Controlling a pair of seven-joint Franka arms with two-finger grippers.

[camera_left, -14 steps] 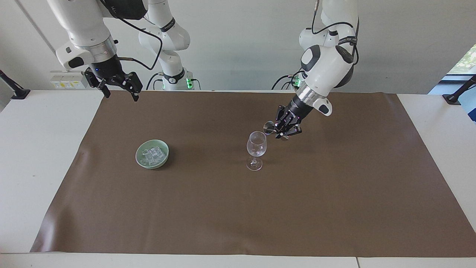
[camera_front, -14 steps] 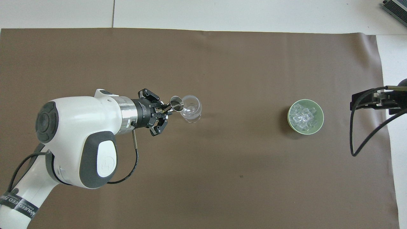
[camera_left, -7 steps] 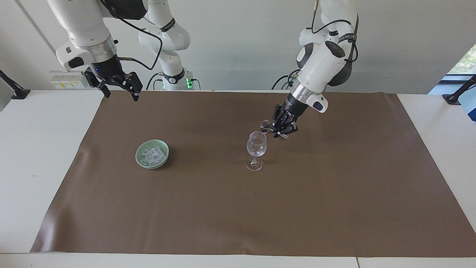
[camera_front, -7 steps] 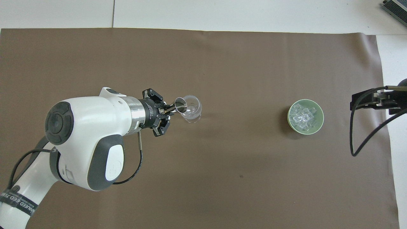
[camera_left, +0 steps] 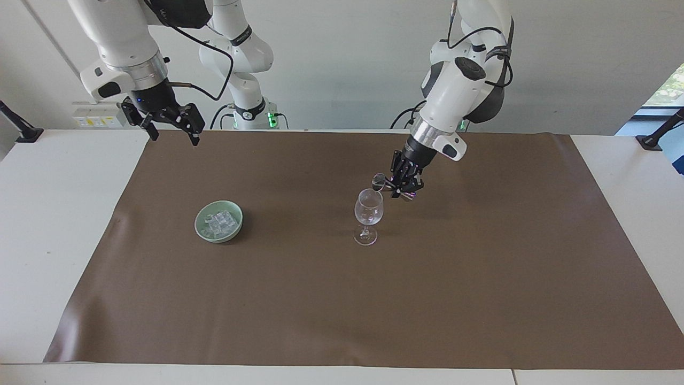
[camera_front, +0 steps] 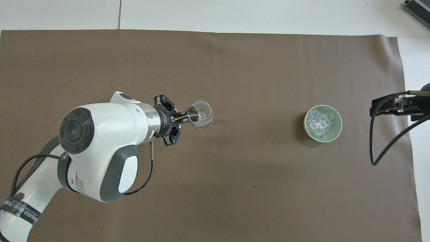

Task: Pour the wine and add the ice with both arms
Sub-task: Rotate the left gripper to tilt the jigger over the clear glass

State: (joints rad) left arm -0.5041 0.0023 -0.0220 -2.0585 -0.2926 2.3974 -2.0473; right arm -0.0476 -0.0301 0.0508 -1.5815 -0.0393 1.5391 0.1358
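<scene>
A white tabletop [camera_left: 64,224] carries a broad brown mat [camera_left: 342,299] that covers most of it.

The left arm [camera_left: 454,91] reaches down from its base over the middle of the mat. The right arm [camera_left: 120,48] waits, raised above the mat's corner at its own end of the tabletop.

The right gripper [camera_left: 171,132] hangs in the air there with its fingers spread apart and nothing between them. The left gripper [camera_left: 399,185] is just beside the rim of the wine glass, its fingers clamped on a small metal measuring cup [camera_left: 379,182]. In the overhead view the cup [camera_front: 194,113] is tipped on its side, with its mouth overlapping the rim of the glass.

A green bowl [camera_left: 218,221] sits on the mat toward the right arm's end, well apart from the glass. The wine glass [camera_left: 368,216] stands upright near the middle of the mat; whether it holds liquid cannot be told.

The ice [camera_left: 219,223] lies piled in the green bowl as small clear cubes.
</scene>
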